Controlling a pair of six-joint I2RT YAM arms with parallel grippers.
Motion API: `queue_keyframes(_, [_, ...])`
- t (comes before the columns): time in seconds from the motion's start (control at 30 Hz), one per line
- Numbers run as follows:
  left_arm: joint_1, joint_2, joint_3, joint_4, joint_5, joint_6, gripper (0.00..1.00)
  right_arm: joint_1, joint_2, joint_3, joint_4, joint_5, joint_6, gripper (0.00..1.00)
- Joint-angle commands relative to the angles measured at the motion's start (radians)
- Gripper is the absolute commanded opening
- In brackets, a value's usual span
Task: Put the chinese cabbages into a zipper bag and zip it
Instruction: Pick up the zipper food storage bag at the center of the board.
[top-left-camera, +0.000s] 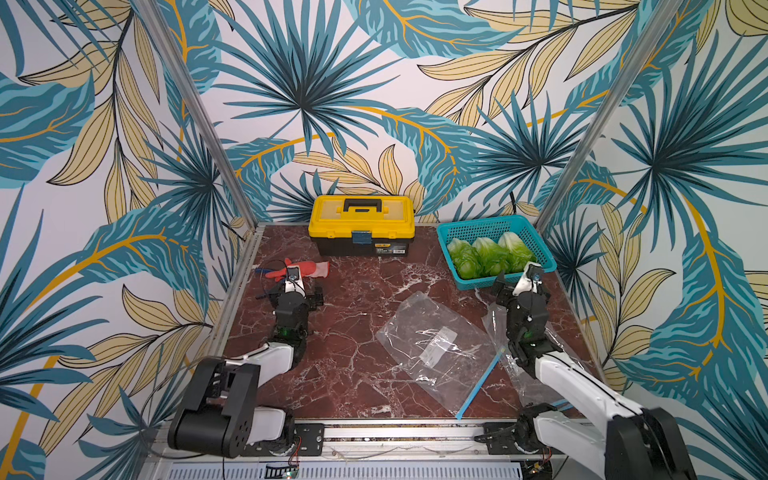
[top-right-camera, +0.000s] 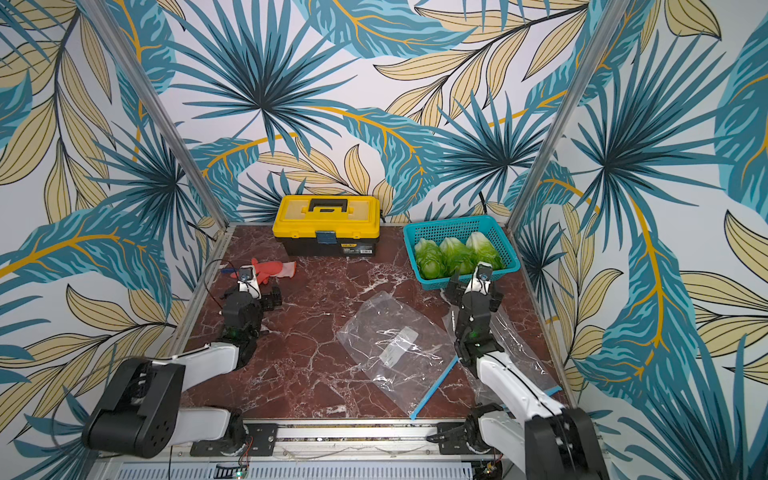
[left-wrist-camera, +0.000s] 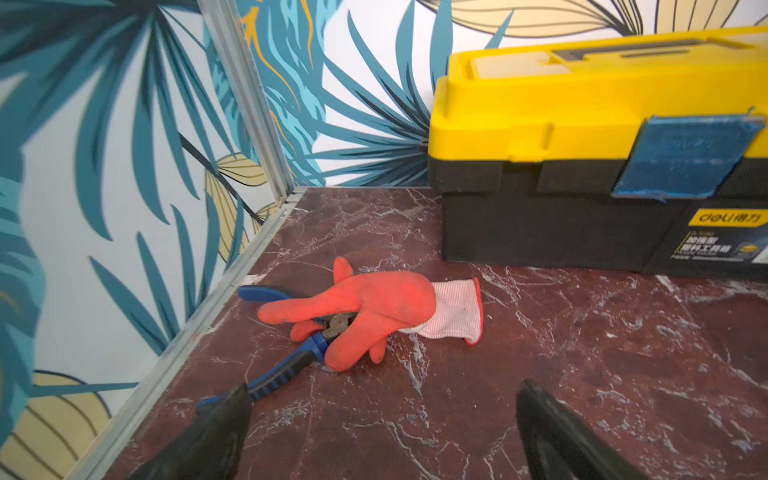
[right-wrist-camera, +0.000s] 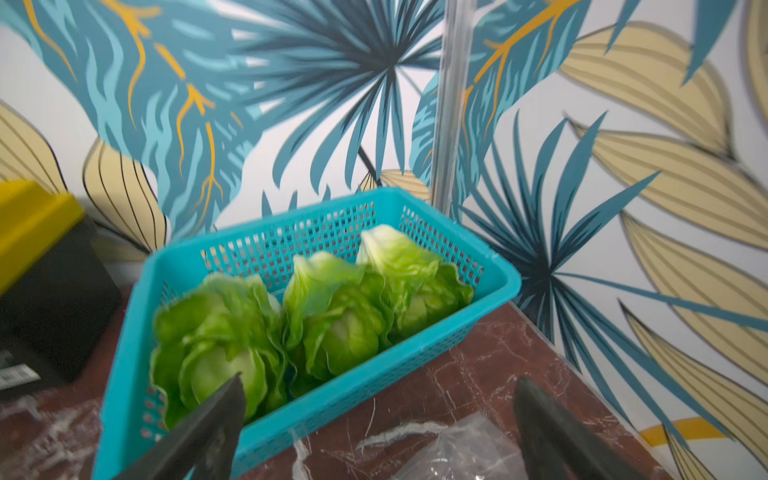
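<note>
Marble table (top-left-camera: 353, 299); cabbages (top-left-camera: 490, 255), green tops toward robot

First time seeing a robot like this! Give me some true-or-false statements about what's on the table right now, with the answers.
1. All three chinese cabbages lie in the teal basket. True.
2. The right claw grips a cabbage. False: it is open and empty.
3. The yellow toolbox is open. False: its lid is shut.
4. An orange glove lies over blue-handled pliers. True.
5. A cabbage is inside the middle zipper bag. False: none is.
</note>
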Motion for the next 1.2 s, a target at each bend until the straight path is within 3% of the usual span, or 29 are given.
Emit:
queue_keyframes(0.0, [-0.041,-0.091,0.097,-0.322,-0.193,-0.088,0.99,0.016,-0.076,0.177,-0.699,0.086,0.258,1.00])
queue_keyframes(0.07, [-0.057,-0.137,0.150,-0.470,-0.212,-0.144,0.99,0.016,-0.071,0.269,-0.878,-0.069,0.281,0.99])
queue_keyframes(0.13, [-0.056,-0.188,0.214,-0.628,-0.201,-0.238,0.99,0.010,-0.079,0.317,-0.957,-0.210,0.415,0.99])
queue_keyframes(0.2, [-0.044,-0.227,0.276,-0.747,-0.110,-0.310,0.99,-0.009,-0.122,0.299,-0.927,-0.493,0.447,0.99])
queue_keyframes(0.3, [-0.007,-0.272,0.361,-0.876,0.054,-0.463,0.99,-0.009,-0.175,0.275,-0.939,-0.629,0.531,0.60])
queue_keyframes(0.33, [0.020,-0.284,0.370,-0.870,0.191,-0.451,1.00,-0.009,-0.175,0.293,-0.993,-0.640,0.544,0.53])
queue_keyframes(0.4, [0.038,-0.271,0.408,-0.895,0.301,-0.442,0.98,-0.009,-0.154,0.341,-1.180,-0.599,0.594,0.49])
queue_keyframes(0.47, [0.035,-0.244,0.463,-0.958,0.389,-0.418,0.91,-0.007,-0.125,0.384,-1.369,-0.572,0.619,0.52])
queue_keyframes(0.6, [-0.058,-0.201,0.569,-1.115,0.339,-0.384,0.86,0.035,-0.133,0.398,-1.612,-0.535,0.662,0.53])
queue_keyframes(0.73, [-0.175,-0.165,0.636,-1.194,0.279,-0.390,0.84,0.107,-0.145,0.385,-1.720,-0.476,0.725,0.56])
queue_keyframes(0.97, [-0.428,-0.061,0.683,-1.206,0.253,-0.413,0.79,0.222,-0.115,0.170,-1.506,-0.577,0.917,0.57])
queue_keyframes(1.17, [-0.564,0.124,0.729,-1.204,0.416,-0.447,0.79,0.268,-0.020,0.063,-1.286,-0.616,1.020,0.57])
